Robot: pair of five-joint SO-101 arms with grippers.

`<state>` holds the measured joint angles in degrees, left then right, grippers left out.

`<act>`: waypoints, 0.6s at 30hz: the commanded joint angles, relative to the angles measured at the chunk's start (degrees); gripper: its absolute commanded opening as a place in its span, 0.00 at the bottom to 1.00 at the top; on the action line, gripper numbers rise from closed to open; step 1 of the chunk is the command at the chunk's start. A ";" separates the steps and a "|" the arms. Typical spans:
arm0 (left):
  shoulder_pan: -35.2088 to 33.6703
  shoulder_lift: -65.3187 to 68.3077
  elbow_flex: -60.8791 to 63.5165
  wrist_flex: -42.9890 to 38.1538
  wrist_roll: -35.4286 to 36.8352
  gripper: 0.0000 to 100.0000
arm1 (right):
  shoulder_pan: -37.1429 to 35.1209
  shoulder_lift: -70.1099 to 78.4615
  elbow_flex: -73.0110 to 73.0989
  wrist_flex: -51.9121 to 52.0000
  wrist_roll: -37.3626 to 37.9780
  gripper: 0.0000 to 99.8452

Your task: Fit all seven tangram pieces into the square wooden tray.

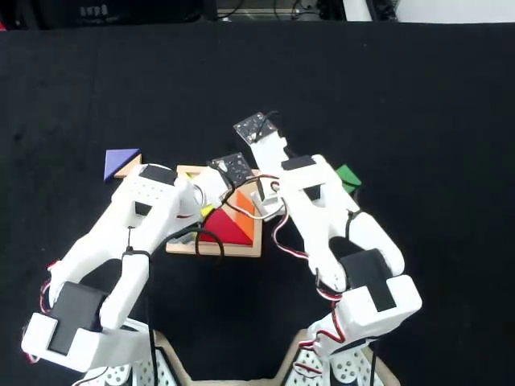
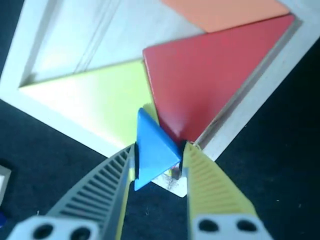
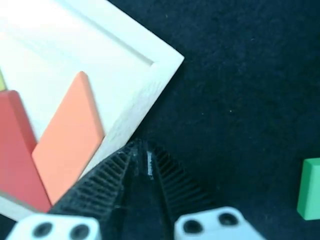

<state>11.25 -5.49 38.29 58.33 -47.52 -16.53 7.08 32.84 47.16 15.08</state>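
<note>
Left gripper (image 2: pixel 159 155) pinches a small blue triangle (image 2: pixel 150 140) over a corner of the square wooden tray (image 2: pixel 255 95), right above where the yellow triangle (image 2: pixel 100 100) and red triangle (image 2: pixel 210 75) lie flat inside, with an orange piece (image 2: pixel 225 10) beside the red one. Right gripper (image 3: pixel 142 157) has its fingers pressed together, sitting just above the tray's rim near another corner. A green piece (image 3: pixel 311 189) and a purple triangle (image 1: pixel 119 161) lie out on the black table (image 1: pixel 402 88), on opposite sides of the tray.
</note>
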 commanded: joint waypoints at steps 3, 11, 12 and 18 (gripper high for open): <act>0.40 -1.14 -4.97 3.08 0.35 0.06 | -1.76 0.04 -1.80 0.53 0.53 0.01; 1.01 -0.44 -13.23 2.64 -16.00 0.06 | -0.44 -0.04 -1.98 0.70 0.18 0.01; 1.10 -0.44 -13.76 1.93 -17.58 0.06 | 0.18 -0.04 -2.07 0.53 0.18 0.01; 2.33 0.18 -14.29 -5.36 -26.29 0.06 | 4.31 -0.04 -3.12 0.26 -2.73 0.01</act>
<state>11.78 -5.49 27.03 56.22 -70.55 -14.77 7.16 32.84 47.25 14.11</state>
